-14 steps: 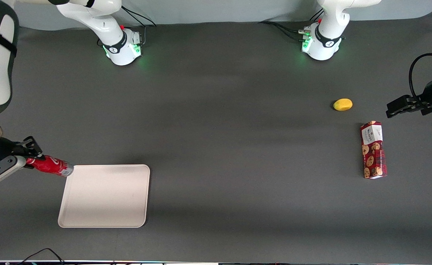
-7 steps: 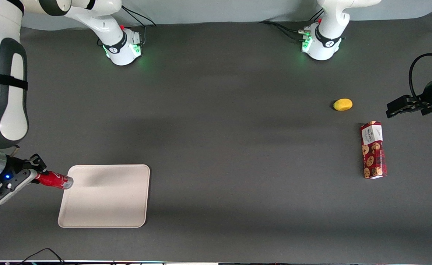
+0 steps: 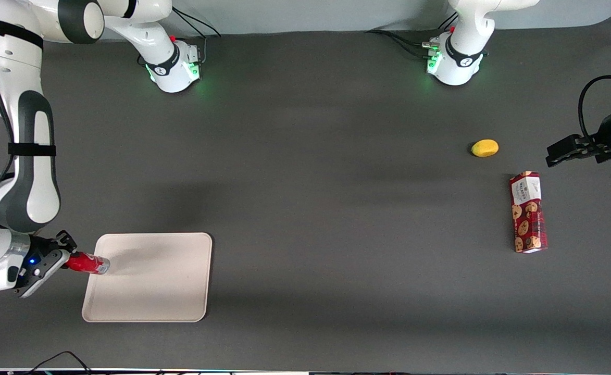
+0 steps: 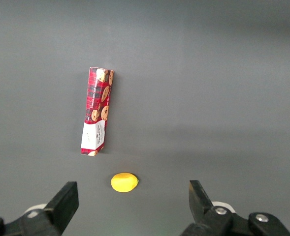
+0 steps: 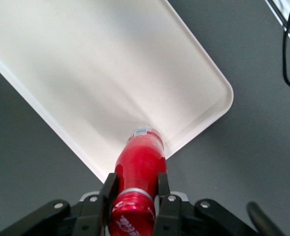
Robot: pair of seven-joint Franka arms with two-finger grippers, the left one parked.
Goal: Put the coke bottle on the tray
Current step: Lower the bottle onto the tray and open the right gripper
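Note:
My right gripper is shut on the neck of the coke bottle, a small glossy red bottle with a silvery base. It holds the bottle tilted, base pointing over the edge of the cream-beige tray at the working arm's end of the table. In the right wrist view the gripper has both fingers pressed on the bottle, whose base hangs above the tray near one rounded corner.
A long red cookie box and a yellow lemon lie toward the parked arm's end of the table; both show in the left wrist view, the box and the lemon.
My gripper has lowered the bottle toward the table and carried it a little toward the tray; the bottle's base now sits over the tray's edge.

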